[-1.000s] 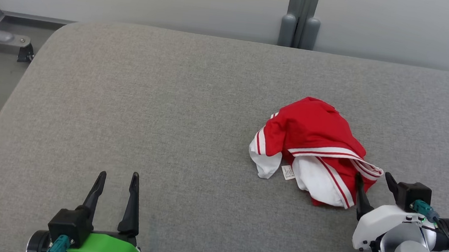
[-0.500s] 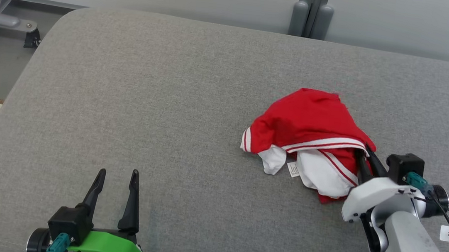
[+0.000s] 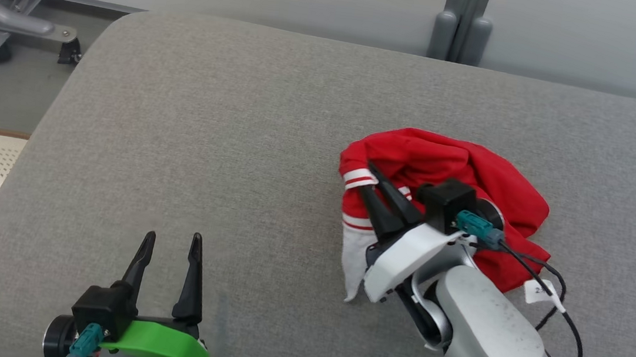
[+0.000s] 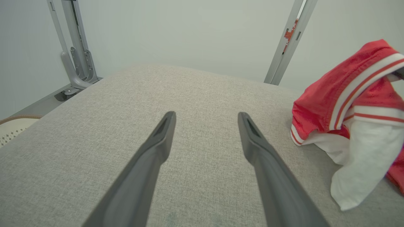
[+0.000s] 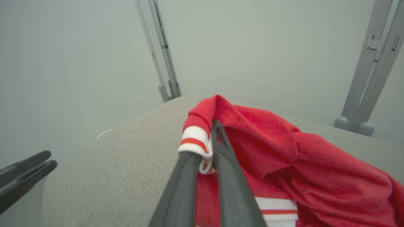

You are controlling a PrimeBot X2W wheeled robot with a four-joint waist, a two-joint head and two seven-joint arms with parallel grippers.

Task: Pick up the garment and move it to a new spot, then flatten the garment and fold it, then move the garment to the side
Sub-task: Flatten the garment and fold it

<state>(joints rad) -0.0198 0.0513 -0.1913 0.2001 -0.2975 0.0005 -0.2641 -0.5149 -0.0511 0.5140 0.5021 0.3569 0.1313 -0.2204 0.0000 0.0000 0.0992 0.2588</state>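
The right forearm (image 3: 484, 338) hides the near part of the garment (image 3: 444, 156).

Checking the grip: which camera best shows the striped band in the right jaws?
Right wrist view: the striped band sits close up, pinched in the right gripper's shut jaws. Head view: small, partly behind fingers. Left wrist view: seen side-on, far right.
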